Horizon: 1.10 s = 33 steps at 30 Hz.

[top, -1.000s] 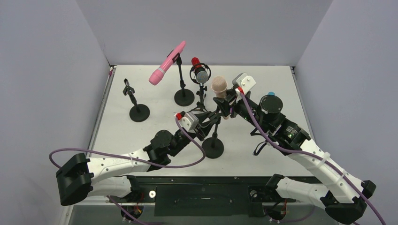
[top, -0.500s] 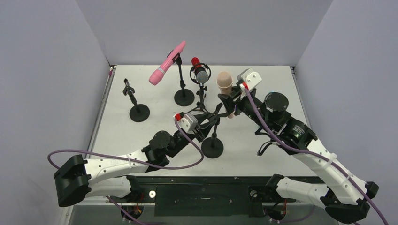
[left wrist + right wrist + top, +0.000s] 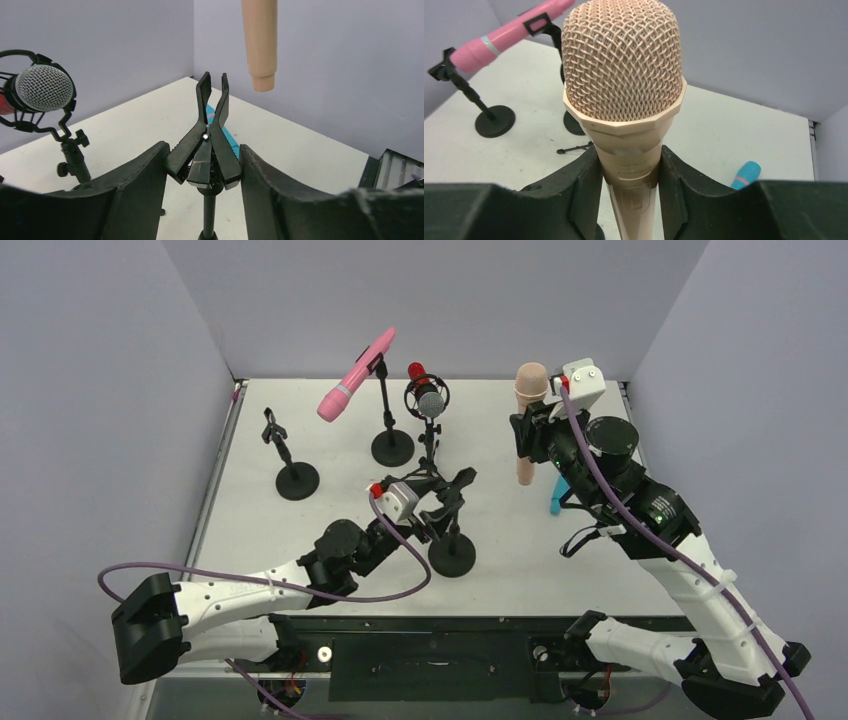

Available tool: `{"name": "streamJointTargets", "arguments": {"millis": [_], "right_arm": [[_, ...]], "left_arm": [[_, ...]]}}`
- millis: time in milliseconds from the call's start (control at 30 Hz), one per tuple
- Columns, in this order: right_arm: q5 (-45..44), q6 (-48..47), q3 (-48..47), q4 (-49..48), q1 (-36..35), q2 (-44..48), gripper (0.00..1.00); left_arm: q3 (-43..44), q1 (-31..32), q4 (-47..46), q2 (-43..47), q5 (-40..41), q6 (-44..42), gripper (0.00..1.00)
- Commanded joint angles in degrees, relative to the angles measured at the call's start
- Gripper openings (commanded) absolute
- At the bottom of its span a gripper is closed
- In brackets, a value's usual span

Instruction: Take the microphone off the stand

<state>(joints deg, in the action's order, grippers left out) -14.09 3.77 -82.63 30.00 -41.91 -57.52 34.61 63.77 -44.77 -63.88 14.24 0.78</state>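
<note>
The beige microphone (image 3: 526, 420) hangs upright in the air, clear of its stand, with my right gripper (image 3: 533, 432) shut on its handle just below the mesh head (image 3: 623, 65). In the right wrist view the fingers (image 3: 586, 185) press both sides of the handle. The black stand (image 3: 452, 553) is at mid-table and its spring clip (image 3: 210, 127) holds nothing. My left gripper (image 3: 443, 504) is opening around the clip's handles, one finger (image 3: 145, 175) on each side. The microphone's tail (image 3: 260, 50) hangs above and right of the clip.
A pink microphone (image 3: 357, 373) sits on a tall stand at the back. A red and silver studio microphone (image 3: 427, 397) stands on a tripod. A small clip stand (image 3: 288, 458) with nothing in it is at the left. A teal microphone (image 3: 558, 496) lies on the table under the right arm.
My right gripper has pulled the beige microphone out of the clip and carried it up and to the back right. My left gripper has stayed on the clip.
</note>
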Motion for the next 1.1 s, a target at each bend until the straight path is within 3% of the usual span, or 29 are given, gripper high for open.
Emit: {"name": "streamJointTargets", "arguments": {"millis": [0,133,200,400,533,867,1067], "right_arm": [[-2.38,3.97,0.67,2.14,2.63,-1.07,0.00],[-2.25,4.77,1.40,2.32,3.44,-1.40,0.00],[-2.18,5.12,1.42,2.65,3.98,-1.82,0.00],[0.33,7.58,1.08,4.15,8.05,-4.80,0.00],[4.76,10.66,0.27,5.44,15.15,-9.63,0.00],[10.27,16.84,-4.78,6.10,29.51,-27.46,0.00],[11.16,18.29,-11.30,8.01,33.10,-39.82,0.00]], "left_arm": [[1.77,-0.05,4.15,1.25,1.15,-1.14,0.68],[2.74,-0.04,5.35,1.49,1.10,-1.13,0.94],[3.13,-0.04,5.84,1.72,0.88,-1.13,0.98],[4.18,-0.04,8.75,3.96,3.16,-1.13,0.96],[5.13,-0.05,13.22,7.21,5.56,-1.13,0.96],[3.62,0.00,25.14,17.15,7.02,-0.29,0.96],[2.20,-0.05,29.93,21.84,7.44,2.27,0.96]]}}
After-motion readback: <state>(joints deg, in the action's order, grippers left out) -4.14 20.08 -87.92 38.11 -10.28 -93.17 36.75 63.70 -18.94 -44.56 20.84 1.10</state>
